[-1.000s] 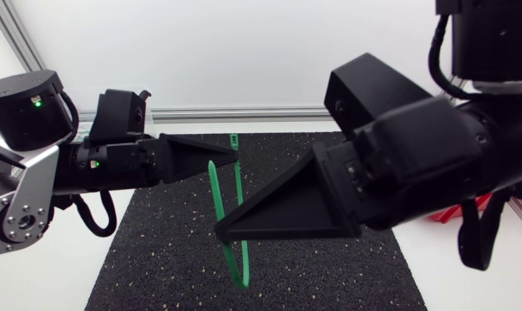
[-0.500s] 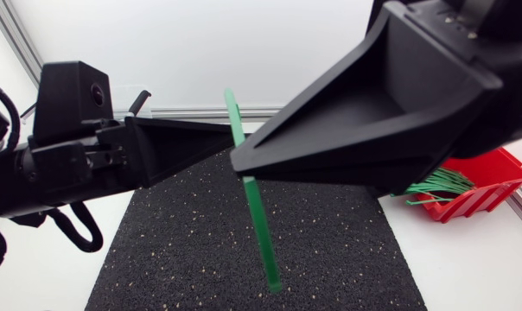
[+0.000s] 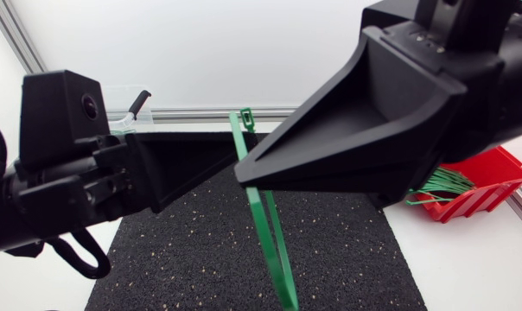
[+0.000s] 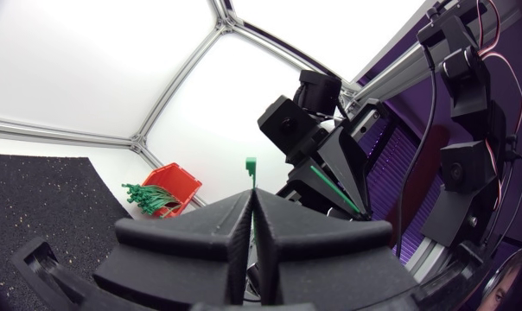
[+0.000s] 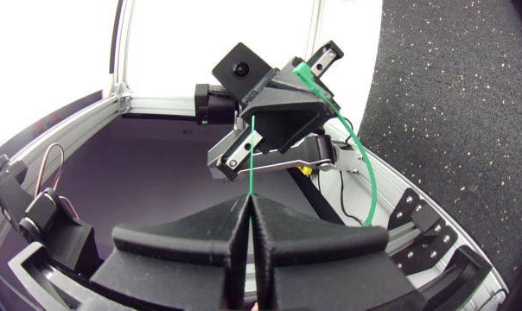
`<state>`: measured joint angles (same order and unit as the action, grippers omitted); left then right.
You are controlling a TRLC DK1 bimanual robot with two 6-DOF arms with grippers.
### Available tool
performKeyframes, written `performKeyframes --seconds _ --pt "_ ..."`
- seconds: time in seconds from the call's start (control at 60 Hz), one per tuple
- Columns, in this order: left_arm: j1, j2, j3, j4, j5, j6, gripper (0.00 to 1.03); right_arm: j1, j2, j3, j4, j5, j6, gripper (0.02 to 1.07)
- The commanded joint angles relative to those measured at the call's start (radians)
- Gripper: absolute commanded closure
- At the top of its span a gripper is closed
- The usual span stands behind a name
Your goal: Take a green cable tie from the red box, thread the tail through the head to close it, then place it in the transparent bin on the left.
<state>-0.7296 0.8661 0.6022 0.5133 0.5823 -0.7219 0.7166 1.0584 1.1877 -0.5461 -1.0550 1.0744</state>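
Since half a second back, the green cable tie (image 3: 263,226) had shown more of itself in the head view. Its square head had come clear at twelve o'clock of the meeting fingertips, a second strand had appeared beside the first, and the lower end had drifted toward five o'clock. Both arms had barely shifted in that time. A full second back they had been lower and farther from the camera.

Your left hand (image 3: 233,147) was pinched together on the tie just below its head, and the left wrist view showed the head poking out past the closed fingertips. From there the strap hung in a long bend above the black mat (image 3: 183,259). Your right hand (image 3: 241,177), coming in from three o'clock, was clamped on the other end. Its wrist view showed the tail standing straight out of its closed fingers toward the left hand, with the tip apart from the head, so I judged the threading not yet done. The red box (image 3: 494,186) sat on the worktop (image 3: 468,268) at three o'clock of the mat, with more ties in it.

I judged the tie to be nearly weightless, springy and slick: thin plastic that bent easily and wanted to straighten. You did best to grip it close behind the head and close behind the tail tip, so the short free ends stayed stiff enough to aim.
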Motion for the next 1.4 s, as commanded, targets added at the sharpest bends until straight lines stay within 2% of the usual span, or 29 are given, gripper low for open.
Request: performKeyframes --seconds 0.0,0.083,0.533,1.067,1.383 --pt "-0.011 -0.021 -0.032 0.002 -0.022 0.036 1.00 -0.016 -0.008 0.001 -0.020 -0.010 0.036 1.01" --pt "-0.037 -0.035 -0.041 0.001 -0.070 0.068 1.00 -0.028 -0.001 0.001 -0.034 -0.010 0.038 1.01" --pt "-0.062 -0.058 -0.027 -0.007 -0.145 0.145 1.00 -0.040 0.003 0.010 -0.077 -0.016 0.039 1.01" --pt "-0.139 -0.084 -0.032 -0.035 -0.199 0.200 1.00 -0.025 0.002 0.013 -0.080 -0.013 0.039 1.01" --pt "-0.156 -0.084 -0.039 -0.041 -0.203 0.203 1.00 -0.026 -0.003 0.000 -0.069 -0.013 0.039 1.01"
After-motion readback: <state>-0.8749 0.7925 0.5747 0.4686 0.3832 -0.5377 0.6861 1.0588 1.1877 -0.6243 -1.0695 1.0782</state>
